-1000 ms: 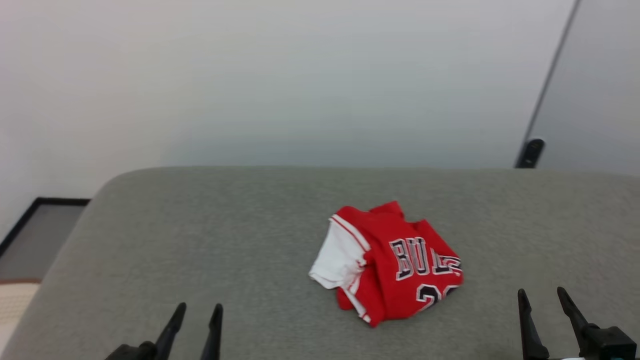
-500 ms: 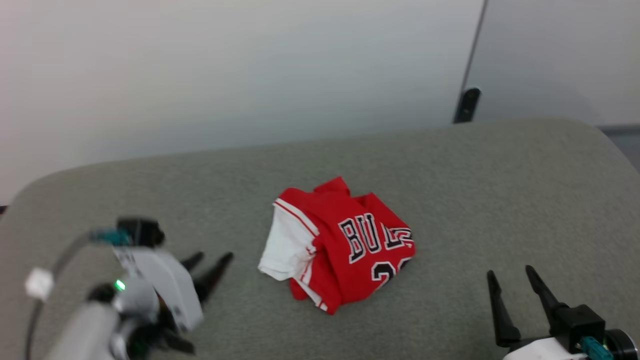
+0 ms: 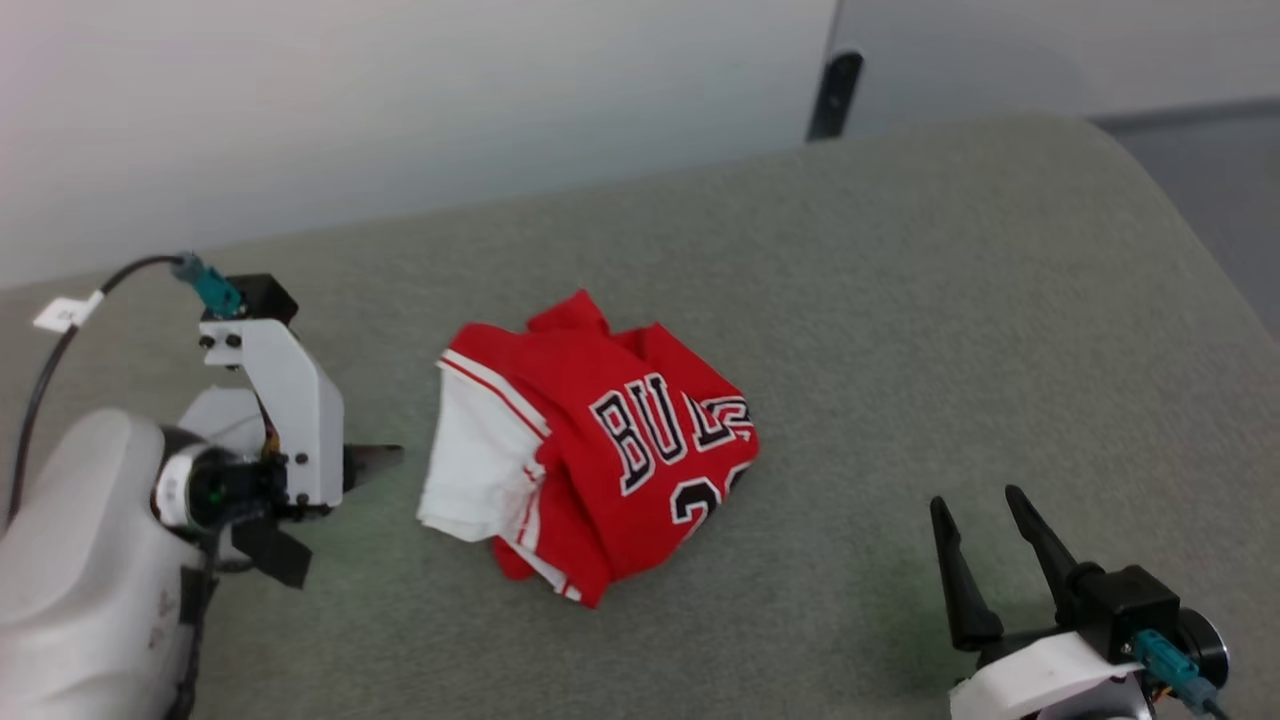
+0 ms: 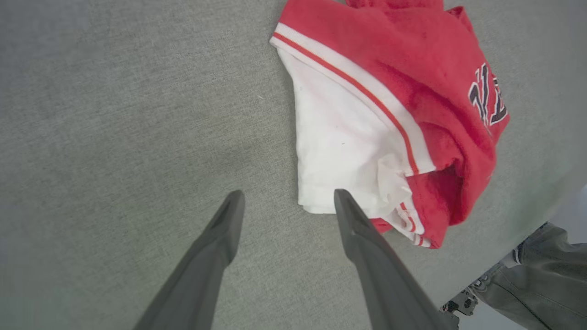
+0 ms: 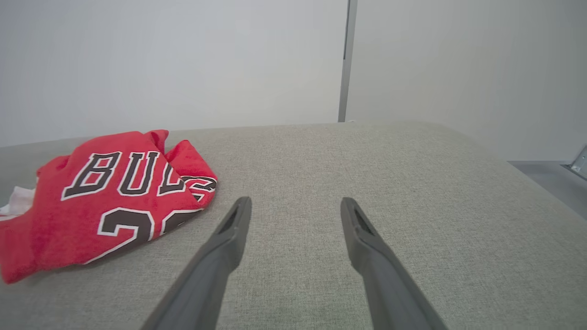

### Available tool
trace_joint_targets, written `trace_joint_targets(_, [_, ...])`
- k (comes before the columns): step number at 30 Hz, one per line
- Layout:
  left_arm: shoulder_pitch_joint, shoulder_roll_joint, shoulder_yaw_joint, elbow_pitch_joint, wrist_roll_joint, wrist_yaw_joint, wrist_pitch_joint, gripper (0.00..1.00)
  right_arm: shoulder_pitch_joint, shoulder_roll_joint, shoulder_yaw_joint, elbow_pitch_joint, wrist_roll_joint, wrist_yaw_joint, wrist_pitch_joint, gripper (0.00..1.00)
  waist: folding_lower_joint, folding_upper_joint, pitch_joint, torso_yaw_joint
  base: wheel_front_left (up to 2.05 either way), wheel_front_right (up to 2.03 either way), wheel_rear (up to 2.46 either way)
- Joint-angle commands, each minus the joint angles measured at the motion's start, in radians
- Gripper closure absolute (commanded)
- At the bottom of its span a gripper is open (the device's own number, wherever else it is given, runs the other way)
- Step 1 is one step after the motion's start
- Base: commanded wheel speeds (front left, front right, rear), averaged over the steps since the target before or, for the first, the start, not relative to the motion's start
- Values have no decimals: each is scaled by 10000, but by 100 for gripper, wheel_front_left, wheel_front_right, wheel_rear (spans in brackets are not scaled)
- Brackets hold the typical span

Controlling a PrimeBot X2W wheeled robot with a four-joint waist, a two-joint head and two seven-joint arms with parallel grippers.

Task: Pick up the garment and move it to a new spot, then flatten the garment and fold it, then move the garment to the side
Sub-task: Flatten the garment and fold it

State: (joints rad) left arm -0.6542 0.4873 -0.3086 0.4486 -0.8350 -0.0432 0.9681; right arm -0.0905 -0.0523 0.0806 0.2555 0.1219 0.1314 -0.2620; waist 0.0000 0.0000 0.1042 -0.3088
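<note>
The garment (image 3: 590, 440) is a crumpled red jersey with a white sleeve, lying bunched near the middle of the grey padded table (image 3: 900, 300). Black lettering shows on its red front (image 5: 110, 192). My left gripper (image 3: 385, 458) hovers just left of the white sleeve (image 4: 339, 142), pointing at it, jaws open and empty. In the left wrist view one fingertip (image 4: 344, 201) reaches the sleeve's lower corner. My right gripper (image 3: 978, 520) stands open and empty near the front right, well clear of the garment.
A pale wall runs behind the table, with a dark vertical post (image 3: 835, 95) at the far edge. The table's rounded right edge (image 3: 1180, 230) drops to a grey floor. A person's trouser leg (image 4: 536, 275) shows past the table edge in the left wrist view.
The head camera has turned, shifting the whole scene left and up. My left arm has moved further into view and swung its gripper toward the garment's white sleeve. The garment itself lies unchanged.
</note>
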Motion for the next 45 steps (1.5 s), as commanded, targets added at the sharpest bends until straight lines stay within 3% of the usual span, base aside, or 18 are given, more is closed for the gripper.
trace_joint_targets(1, [-304,15,-76,209,126,138,165,0,-168,27,87,-23,153,-14,-44,0,0,0,699,-637,0,0,0])
trace_joint_targets(16, [-1211,-270,-970,1608,648,803,1569,0,-412,27,355,-49,600,-14,-44,0,0,0,1253,-988,0,0,0])
trace_joint_targets(21, [-1061,-402,-1141,1941,653,768,1594,0,-520,26,410,-7,662,-14,-44,0,0,0,1329,-960,0,0,0])
trace_joint_targets(22, [-1034,-431,-1119,2005,612,737,1512,27,-522,26,424,-8,683,-14,-44,0,0,0,1345,-946,0,0,0])
trace_joint_targets(24, [-1022,-504,-1153,2099,600,655,1437,100,-540,26,436,-6,702,-14,-44,0,0,0,1370,-908,0,0,0])
trace_joint_targets(35, [-1525,-651,-1269,2314,677,446,1182,100,-560,24,299,142,605,-14,-44,0,0,0,1054,-380,0,0,0])
trace_joint_targets(45, [-1879,-24,-1585,1878,1142,50,1068,100,-246,24,200,255,482,-14,-44,0,0,0,442,330,0,0,0])
